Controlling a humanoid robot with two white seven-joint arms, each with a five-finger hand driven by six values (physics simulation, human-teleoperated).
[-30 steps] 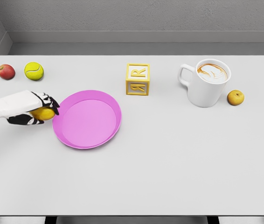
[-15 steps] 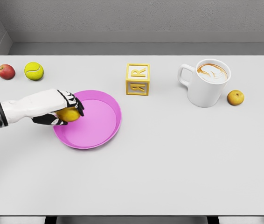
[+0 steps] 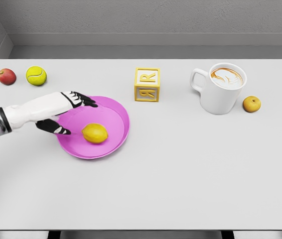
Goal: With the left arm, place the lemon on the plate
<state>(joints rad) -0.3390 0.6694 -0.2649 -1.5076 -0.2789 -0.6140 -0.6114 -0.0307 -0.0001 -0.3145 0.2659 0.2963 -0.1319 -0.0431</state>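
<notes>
The white desk (image 3: 181,189) fills the head view, its near half bare. Closest among the things on it, the lemon (image 3: 95,133) lies inside the pink plate (image 3: 116,142), near the plate's middle and resting on its floor. Just to the lemon's left the left robot hand (image 3: 64,113) reaches in from the picture's left edge on its white arm, hanging over the plate's left rim with the fingers spread apart and holding nothing: the dark fingertips (image 3: 87,103) point toward the plate's far side, while the thumb (image 3: 56,129) sits lower, near the rim, and a clear gap separates it from the lemon. Farther back, past the plate's far right rim, stands a yellow letter block (image 3: 147,84), upright with an R on its top face. To the right of it is a white mug (image 3: 220,92) filled with a latte, handle turned left, and just beside the mug's right side sits 1 small orange fruit (image 3: 251,104). At the far left of the desk, a yellow-green tennis ball (image 3: 36,75) and a red apple (image 3: 6,76) lie side by side, close but apart.
</notes>
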